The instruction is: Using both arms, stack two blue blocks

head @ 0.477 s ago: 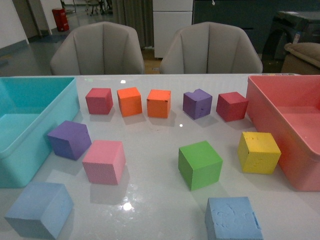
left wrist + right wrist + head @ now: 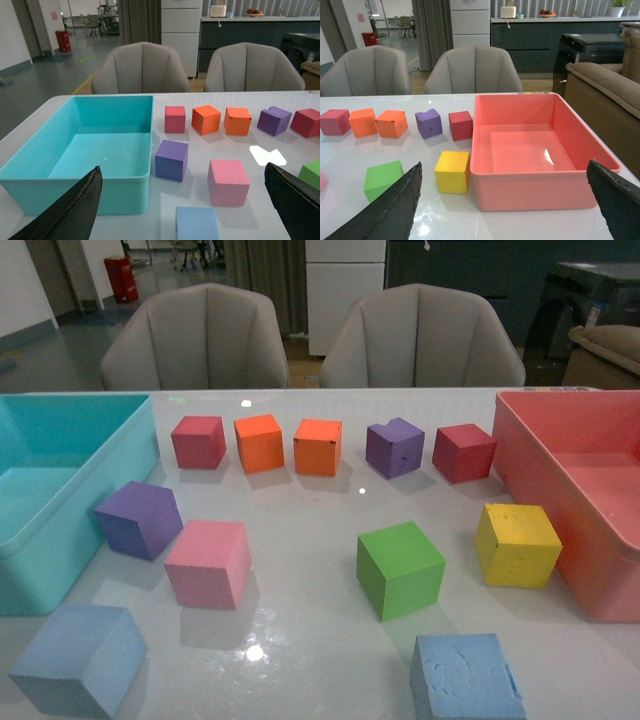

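step in hand: judged to be the outset. no block is grasped and nothing is stacked. the left blue block [image 2: 80, 658] is found by the near left corner of the worktop [image 2: 300, 505], close before the teal bin [image 2: 60, 550]. the right blue block [image 2: 465, 677] is found at the near edge, right of centre. the two are well apart, each resting flat.

neither arm is seen in the front view. in the wrist views the left jaws and the right jaws are seen spread wide, with nothing between them.

next move, as judged: each block is to be approached from above by the nearer arm, one lifted and set squarely upon the other. the pink cube [image 2: 208, 562] and the green cube [image 2: 400, 568] nearby are to be cleared.

surface: white, glossy, marked by light glare. a red bin [image 2: 570, 550] is placed at the right edge. room: two grey chairs [image 2: 195, 335] are noted beyond the far edge, with dark cabinets behind.
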Controlling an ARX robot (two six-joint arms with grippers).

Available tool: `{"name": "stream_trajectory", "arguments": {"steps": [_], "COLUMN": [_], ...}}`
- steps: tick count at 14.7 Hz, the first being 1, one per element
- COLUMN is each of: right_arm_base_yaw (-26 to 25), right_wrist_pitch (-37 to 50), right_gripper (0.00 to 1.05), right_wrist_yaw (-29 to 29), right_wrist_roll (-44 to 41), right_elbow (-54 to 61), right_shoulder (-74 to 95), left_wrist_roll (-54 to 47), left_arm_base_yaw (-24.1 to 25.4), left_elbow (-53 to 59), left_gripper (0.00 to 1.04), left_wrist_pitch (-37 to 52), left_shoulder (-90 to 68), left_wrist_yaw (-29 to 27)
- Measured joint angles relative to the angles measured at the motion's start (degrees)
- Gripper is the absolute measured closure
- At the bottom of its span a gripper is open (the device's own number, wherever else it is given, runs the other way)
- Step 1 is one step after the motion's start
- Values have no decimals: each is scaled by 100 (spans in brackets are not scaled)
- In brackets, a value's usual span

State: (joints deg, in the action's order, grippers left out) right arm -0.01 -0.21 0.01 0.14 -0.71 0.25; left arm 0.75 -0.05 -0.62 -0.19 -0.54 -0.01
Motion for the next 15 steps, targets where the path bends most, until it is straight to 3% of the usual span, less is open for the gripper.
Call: {"name": "stream_trajectory", "arguments": {"steps": [11, 12, 15], "right_arm_base_yaw": [11, 162, 962], "right_wrist_pitch": [-258, -365, 1545], "right_gripper": [6, 6, 6], "right_wrist_yaw": [26, 149, 341], "right_wrist_roll": [81, 382, 498], "right_elbow": [-59, -313, -1471], "right_shoulder": [55, 837, 3445], "left_wrist_roll": [0, 0, 0], "left_arm_base_yaw": [2, 0, 2], "left_elbow": [0, 0, 0], "left_gripper": [7, 7, 7], "left_wrist_pitch": [0, -2, 0], "left_shoulder": [0, 0, 0], "left_wrist_yaw": [0, 0, 0]}}
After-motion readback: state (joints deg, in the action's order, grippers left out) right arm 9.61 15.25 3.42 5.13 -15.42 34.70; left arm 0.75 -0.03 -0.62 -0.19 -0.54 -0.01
